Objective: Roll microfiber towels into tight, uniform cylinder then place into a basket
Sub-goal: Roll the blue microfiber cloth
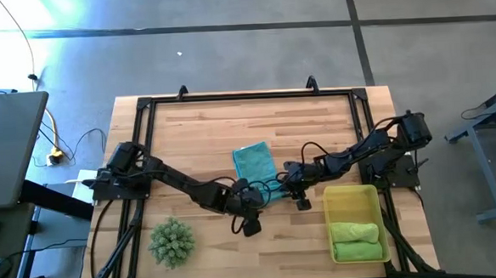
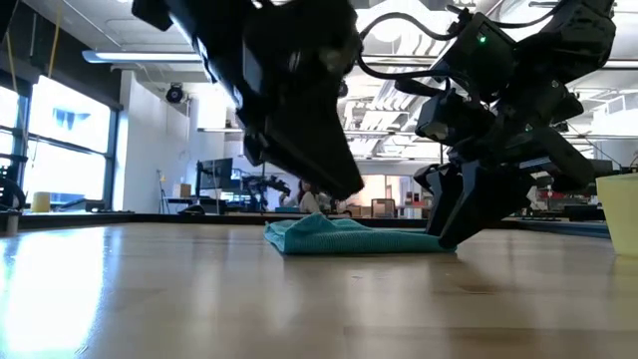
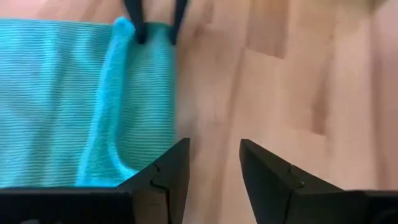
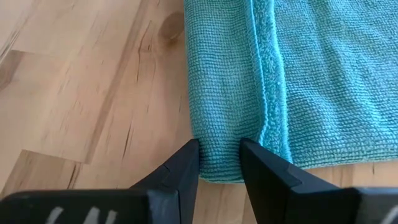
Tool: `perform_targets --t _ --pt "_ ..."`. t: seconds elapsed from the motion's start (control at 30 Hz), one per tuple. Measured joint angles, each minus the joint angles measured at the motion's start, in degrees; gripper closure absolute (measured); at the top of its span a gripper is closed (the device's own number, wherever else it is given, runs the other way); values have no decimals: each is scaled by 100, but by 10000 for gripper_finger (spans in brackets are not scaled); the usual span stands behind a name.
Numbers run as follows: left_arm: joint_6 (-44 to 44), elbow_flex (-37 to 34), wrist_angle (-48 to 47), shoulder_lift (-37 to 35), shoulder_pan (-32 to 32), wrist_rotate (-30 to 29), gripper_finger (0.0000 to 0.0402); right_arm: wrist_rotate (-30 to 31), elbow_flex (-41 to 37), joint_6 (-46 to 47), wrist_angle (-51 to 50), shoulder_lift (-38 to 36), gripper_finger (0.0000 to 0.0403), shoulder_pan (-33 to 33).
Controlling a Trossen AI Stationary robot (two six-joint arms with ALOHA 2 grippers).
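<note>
Jaws of right gripper [image 4: 219,160] hide teal towel's [image 4: 298,81] fold.

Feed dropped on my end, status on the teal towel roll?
Left gripper jaws open, off the teal towel. Right gripper part open at its folded edge. Two green rolls in basket. Nothing blocking.

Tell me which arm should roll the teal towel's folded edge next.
Probably the right: the right gripper is part open at the teal towel's folded edge, while the left gripper stands open over bare table beside it.
</note>
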Motion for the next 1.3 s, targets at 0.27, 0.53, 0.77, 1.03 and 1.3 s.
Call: perform_targets --t 0.27,0.53,0.77,1.03,1.3 --pt "-168 0 -617 248 47 -387 271 0 -4 13 9 2 290 0" --pt "-643 7 -1062 310 43 -548 271 -1 -7 11 31 7 290 0" --pt "-229 196 -899 310 -137 -536 270 0 -9 9 42 7 290 0" --pt "1379 246 -892 317 -373 -1013 270 0 -9 15 46 9 290 0" --pt "1822 133 -1001 510 -290 -1139 270 0 -11 15 48 9 290 0"
